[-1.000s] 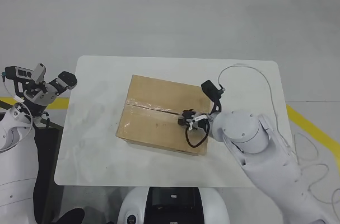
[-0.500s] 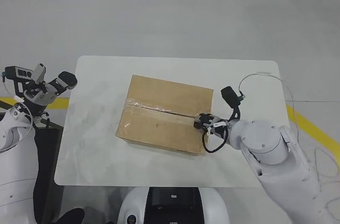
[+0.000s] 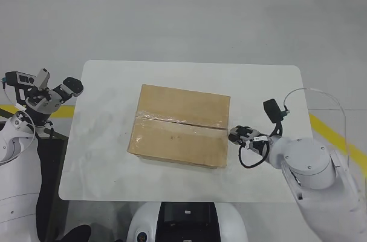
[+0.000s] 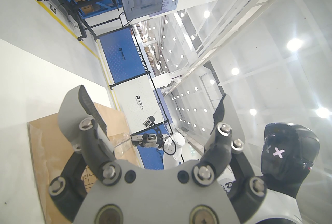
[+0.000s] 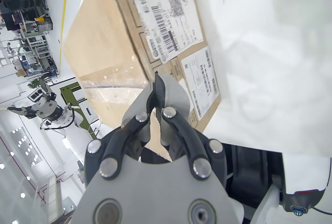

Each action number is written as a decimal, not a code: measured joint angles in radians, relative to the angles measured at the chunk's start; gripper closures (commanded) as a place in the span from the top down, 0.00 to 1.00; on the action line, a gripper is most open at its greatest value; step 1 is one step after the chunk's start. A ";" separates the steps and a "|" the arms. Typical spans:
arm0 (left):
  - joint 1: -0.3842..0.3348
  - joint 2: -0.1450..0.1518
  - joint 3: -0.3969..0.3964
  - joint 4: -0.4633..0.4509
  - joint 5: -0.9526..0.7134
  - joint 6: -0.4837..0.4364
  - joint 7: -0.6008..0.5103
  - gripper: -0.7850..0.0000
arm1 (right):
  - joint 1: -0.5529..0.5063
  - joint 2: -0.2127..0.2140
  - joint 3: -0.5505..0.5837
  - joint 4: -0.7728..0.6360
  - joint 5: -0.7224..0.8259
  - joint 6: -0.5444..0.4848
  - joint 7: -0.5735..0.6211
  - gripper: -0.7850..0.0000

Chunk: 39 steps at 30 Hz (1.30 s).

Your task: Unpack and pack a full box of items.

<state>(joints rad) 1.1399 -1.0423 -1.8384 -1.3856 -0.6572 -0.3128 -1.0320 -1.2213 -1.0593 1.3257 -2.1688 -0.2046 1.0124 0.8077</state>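
The white rectangular table with rounded corners (image 3: 110, 169) carries a closed brown cardboard box (image 3: 180, 124) near its middle, lying flat and slightly skewed to the table's edges; a strip of clear tape (image 3: 177, 121) runs along the seam of the box's top flaps, which are shut; two white printed labels (image 5: 168, 25) sit on the box's side wall that faces the right arm; the right end effector (image 3: 236, 134) hangs over the table just beside that side of the box, level with the taped seam, its fingers pressed together with nothing between them; the left end effector (image 3: 71, 86) is off the table's left edge, well apart from the box, fingers spread wide and empty.
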 measured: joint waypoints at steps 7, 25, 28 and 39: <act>0.000 0.000 0.000 0.000 0.000 0.000 0.000 1.00 | -0.041 0.008 0.058 -0.016 0.006 0.000 0.000 0.00; 0.000 0.000 0.000 0.000 0.000 0.000 0.000 1.00 | -0.095 0.008 0.151 -0.008 -0.001 -0.100 -0.148 0.00; 0.000 0.000 0.000 0.000 0.000 0.000 0.000 1.00 | -0.108 0.010 0.195 0.007 0.010 -0.151 -0.177 0.25; 0.000 0.000 0.000 0.000 0.000 0.000 0.000 1.00 | -0.137 0.007 0.261 0.051 0.065 -0.257 -0.234 0.64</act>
<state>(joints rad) 1.1399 -1.0423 -1.8384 -1.3856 -0.6572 -0.3128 -1.0320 -1.3582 -1.0522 1.5865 -2.1179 -0.1394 0.7557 0.5739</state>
